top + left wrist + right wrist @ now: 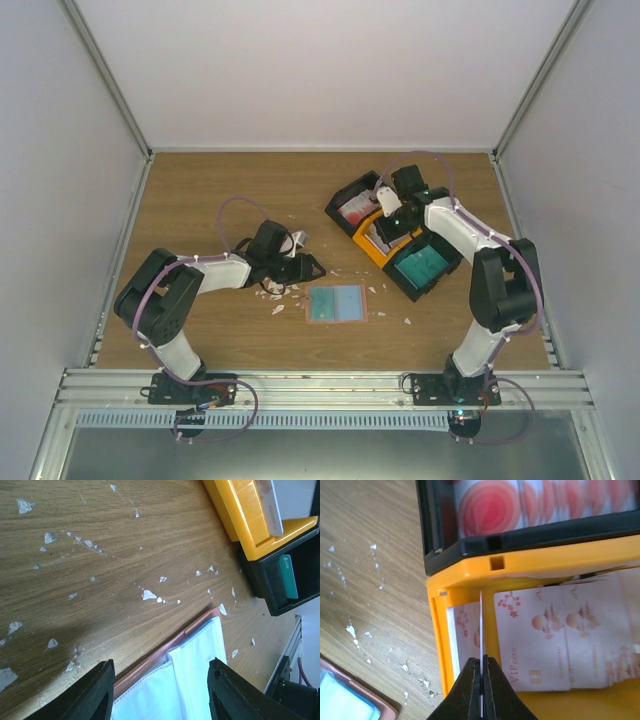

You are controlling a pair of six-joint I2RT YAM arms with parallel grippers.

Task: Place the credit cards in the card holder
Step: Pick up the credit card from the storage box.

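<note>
Pinching a single thin whitish-pink plastic card (481,625) between tightly closed black fingers, the right gripper (481,662) hangs over the left end of an open orange plastic bin (465,575). The card stands upright, edge-on to the wrist camera. Below it, more whitish-pink cards (540,645) printed with blossoms and the letters "VIP" lie stacked inside the bin.

Just behind the orange bin, touching it, a black plastic bin (545,532) holds red-and-white cards (490,505) with ring patterns. On the orange bin's other side, a second black plastic bin (265,585) contains teal cards (288,575). The three bins form a slanted row at the far right of the brown wooden table (200,200).

The small flat salmon-brown folding card holder (336,303) lies opened flat, pale blue inside facing up, on the table between the two arms and well apart from the held card.

The left gripper (161,662) sits low beside the holder's left end, its two black fingers spread wide and holding nothing; from its wrist camera the holder's edge shows between them. Whether they touch it cannot be told.

Tiny irregular white scraps (148,595) are scattered over the wood around the holder.
</note>
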